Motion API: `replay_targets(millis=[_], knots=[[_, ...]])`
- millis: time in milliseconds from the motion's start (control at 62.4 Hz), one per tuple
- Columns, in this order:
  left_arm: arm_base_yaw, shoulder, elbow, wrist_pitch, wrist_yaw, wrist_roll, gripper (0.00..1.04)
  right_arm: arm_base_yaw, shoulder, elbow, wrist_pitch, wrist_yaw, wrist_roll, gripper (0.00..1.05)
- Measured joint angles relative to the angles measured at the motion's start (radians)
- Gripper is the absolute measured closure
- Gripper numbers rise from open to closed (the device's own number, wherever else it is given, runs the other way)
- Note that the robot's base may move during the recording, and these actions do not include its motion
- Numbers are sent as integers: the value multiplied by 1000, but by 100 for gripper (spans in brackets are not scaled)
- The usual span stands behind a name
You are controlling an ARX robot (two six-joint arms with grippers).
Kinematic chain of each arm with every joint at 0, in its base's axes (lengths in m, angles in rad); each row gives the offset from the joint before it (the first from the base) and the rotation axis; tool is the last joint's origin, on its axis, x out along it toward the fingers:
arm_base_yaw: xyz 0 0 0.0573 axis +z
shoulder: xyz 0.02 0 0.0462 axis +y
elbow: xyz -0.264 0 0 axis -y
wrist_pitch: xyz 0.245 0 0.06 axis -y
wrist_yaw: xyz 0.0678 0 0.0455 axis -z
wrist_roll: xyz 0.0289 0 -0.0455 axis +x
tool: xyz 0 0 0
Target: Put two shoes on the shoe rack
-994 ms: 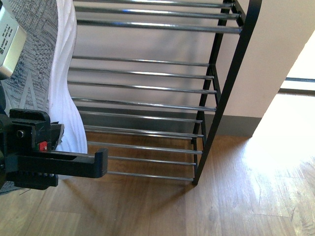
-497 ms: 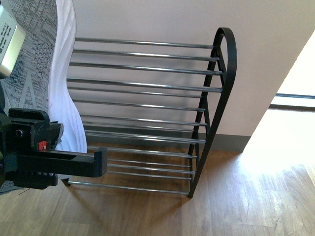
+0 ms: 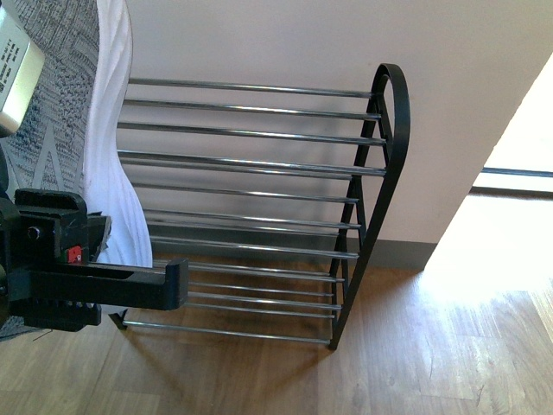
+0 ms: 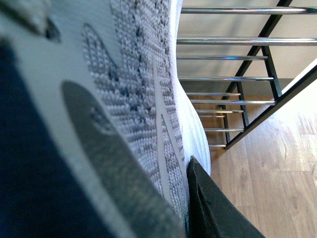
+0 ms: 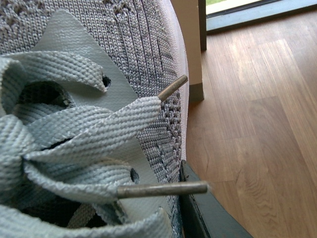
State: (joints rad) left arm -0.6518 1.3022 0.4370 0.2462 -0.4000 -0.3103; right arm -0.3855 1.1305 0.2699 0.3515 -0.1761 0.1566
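Sneaker one (image 3: 73,104) hangs at the far left, white sole facing the shoe rack (image 3: 380,173), and my left gripper (image 3: 147,264) is pinched tight on its knit side. I'd swing it right, level the sole, and rest it across two rods. Over on the right, my right gripper (image 5: 168,218) looks pressed onto sneaker two (image 5: 138,44), though the front view doesn't show it.
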Motion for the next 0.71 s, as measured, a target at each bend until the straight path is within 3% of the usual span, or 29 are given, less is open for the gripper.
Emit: replay_targets(millis=[337,497,706], knots=[[0,0,0,0,0,0,101,0,0,0,0,0,0,101],[0,0,0,0,0,0,101,42,31,-81,363,93,-76,102],[0,0,0,0,1,0,101,194,-64,56,187,223,-94,102]])
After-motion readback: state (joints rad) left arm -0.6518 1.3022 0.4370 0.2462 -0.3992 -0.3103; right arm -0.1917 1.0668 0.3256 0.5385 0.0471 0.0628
